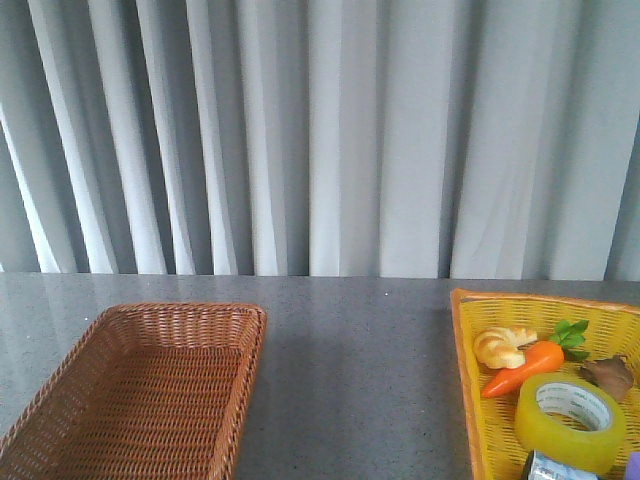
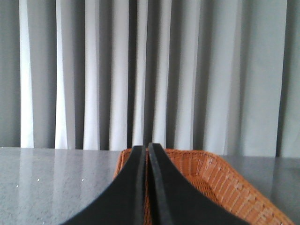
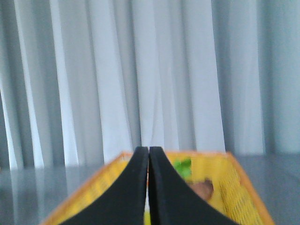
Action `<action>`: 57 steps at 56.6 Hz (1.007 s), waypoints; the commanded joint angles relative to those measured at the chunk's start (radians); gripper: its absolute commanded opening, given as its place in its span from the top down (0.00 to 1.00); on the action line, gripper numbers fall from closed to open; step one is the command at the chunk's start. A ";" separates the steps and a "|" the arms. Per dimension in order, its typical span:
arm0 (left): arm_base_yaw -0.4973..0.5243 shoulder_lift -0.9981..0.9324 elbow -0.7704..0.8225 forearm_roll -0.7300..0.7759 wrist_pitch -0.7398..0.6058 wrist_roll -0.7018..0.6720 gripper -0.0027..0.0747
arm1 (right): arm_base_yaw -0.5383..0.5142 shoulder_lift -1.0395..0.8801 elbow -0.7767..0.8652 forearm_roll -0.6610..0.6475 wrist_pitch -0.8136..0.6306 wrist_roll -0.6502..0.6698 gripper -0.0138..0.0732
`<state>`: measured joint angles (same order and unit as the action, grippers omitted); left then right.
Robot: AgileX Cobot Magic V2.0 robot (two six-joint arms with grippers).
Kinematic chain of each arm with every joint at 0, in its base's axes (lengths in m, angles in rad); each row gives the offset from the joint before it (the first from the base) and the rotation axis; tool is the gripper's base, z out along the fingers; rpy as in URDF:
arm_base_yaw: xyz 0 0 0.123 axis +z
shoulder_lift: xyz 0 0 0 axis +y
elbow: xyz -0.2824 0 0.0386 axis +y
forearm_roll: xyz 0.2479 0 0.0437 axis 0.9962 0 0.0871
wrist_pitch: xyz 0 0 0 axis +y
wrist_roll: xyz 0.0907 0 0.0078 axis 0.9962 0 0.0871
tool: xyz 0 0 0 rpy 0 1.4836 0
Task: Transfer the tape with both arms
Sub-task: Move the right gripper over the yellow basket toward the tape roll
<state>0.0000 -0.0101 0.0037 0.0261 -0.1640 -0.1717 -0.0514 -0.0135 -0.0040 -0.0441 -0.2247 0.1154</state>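
The tape [image 1: 571, 421], a wide translucent yellow roll with a white printed core, lies flat in the yellow basket [image 1: 466, 380] at the front right. Neither arm shows in the front view. In the left wrist view my left gripper [image 2: 146, 149] is shut and empty, its fingers pointing over the brown wicker basket [image 2: 220, 180]. In the right wrist view my right gripper [image 3: 148, 151] is shut and empty, pointing over the yellow basket [image 3: 234, 187]. The tape is mostly hidden behind the right fingers.
The empty brown wicker basket [image 1: 150, 385] sits at the front left. The yellow basket also holds a toy carrot [image 1: 527, 366], a bread piece [image 1: 503, 346], a brown object [image 1: 609, 376] and a silvery cylinder [image 1: 556, 467]. Grey curtains hang behind the table.
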 commanded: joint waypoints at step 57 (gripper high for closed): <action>-0.131 1.020 -1.090 0.073 0.565 0.034 0.97 | 0.000 1.044 -1.031 -0.191 0.873 0.211 0.85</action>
<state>-0.1246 1.0104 -1.0520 0.1053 0.4755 -0.1272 -0.0514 1.0463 -0.9965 -0.2344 0.6776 0.3306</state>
